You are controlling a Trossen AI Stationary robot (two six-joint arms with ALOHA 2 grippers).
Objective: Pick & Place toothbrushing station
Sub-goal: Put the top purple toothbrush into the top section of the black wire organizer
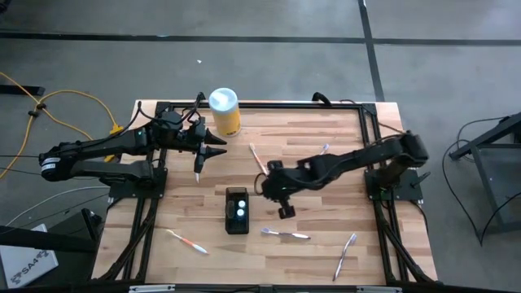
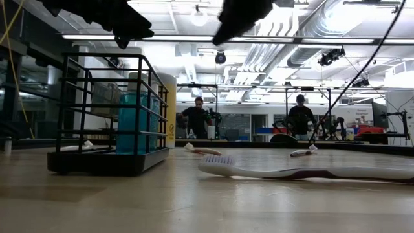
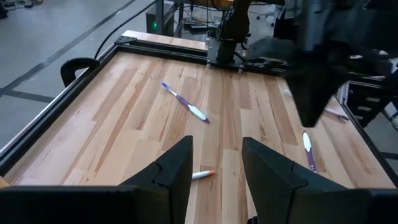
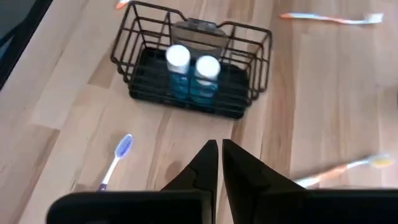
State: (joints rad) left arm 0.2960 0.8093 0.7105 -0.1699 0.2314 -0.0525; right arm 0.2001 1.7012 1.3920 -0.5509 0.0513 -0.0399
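My right gripper (image 1: 286, 212) hangs above the wooden table (image 1: 326, 252), fingers pressed together, nothing between them. The toothbrushing station, a black wire rack basket holding two blue white-capped bottles (image 1: 237, 210), sits upright on the table just beside that gripper, on the side toward my left arm; no contact. In the right wrist view the rack (image 4: 193, 62) lies straight ahead of my closed fingertips (image 4: 219, 152), apart from them, bare wood between. In the low view the rack (image 2: 110, 116) stands on the table and both arms are high above it.

My left gripper (image 1: 200, 159) hovers over the table near the yellow cylindrical canister with white lid (image 1: 224, 111), fingers spread, empty; the left wrist view shows the gap between them (image 3: 214, 165) open over bare boards. The station is well apart from it, further toward the table's middle.

Loose toothbrushes lie flat around:
- purple-and-white one (image 1: 285, 234) just beside the rack, under my right gripper's side
- orange-and-white one (image 1: 187, 242) near the left front edge
- another (image 1: 345, 255) toward the right front
- orange-handled one (image 1: 258, 158) behind the rack.

Two people (image 2: 196, 120) stand in the room behind.
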